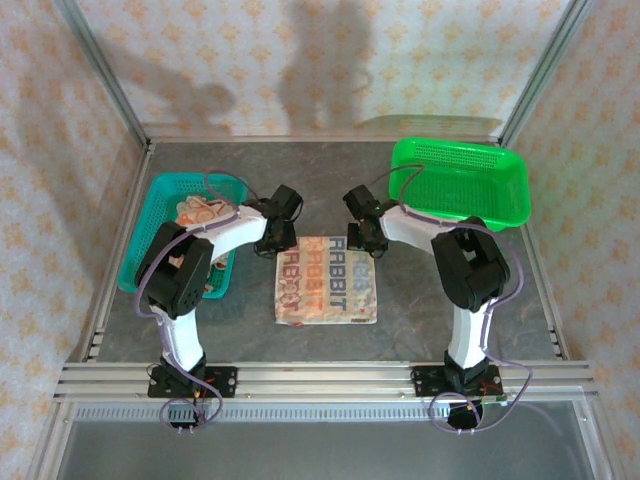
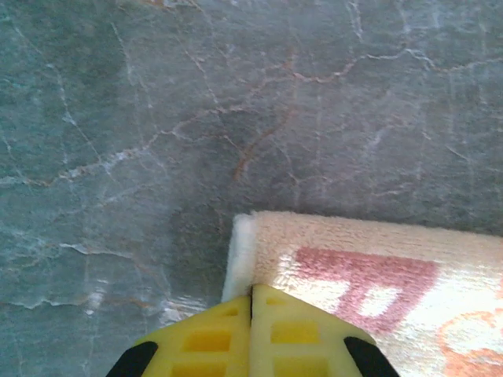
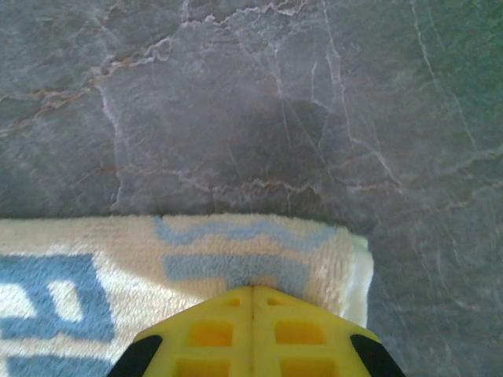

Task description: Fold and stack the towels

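Note:
A cream towel [image 1: 327,280] with "RABBIT" lettering lies flat at the table's middle. My left gripper [image 1: 281,241] is down on its far left corner. In the left wrist view the yellow fingertips [image 2: 271,308] are pressed together at the towel [image 2: 369,259] edge, pinching the cloth. My right gripper [image 1: 372,240] is at the far right corner. There its yellow fingertips [image 3: 275,308] are shut on the towel [image 3: 236,251], whose pile puckers at the tips. More towels [image 1: 200,211], cream with orange patterns, lie in the teal basket [image 1: 160,205].
The teal basket stands at the left, partly under my left arm. A green mesh basket [image 1: 460,180] stands at the back right. A metal frame [image 1: 330,375] borders the grey marbled table [image 1: 330,180], and bare table shows beyond the towel's far edge.

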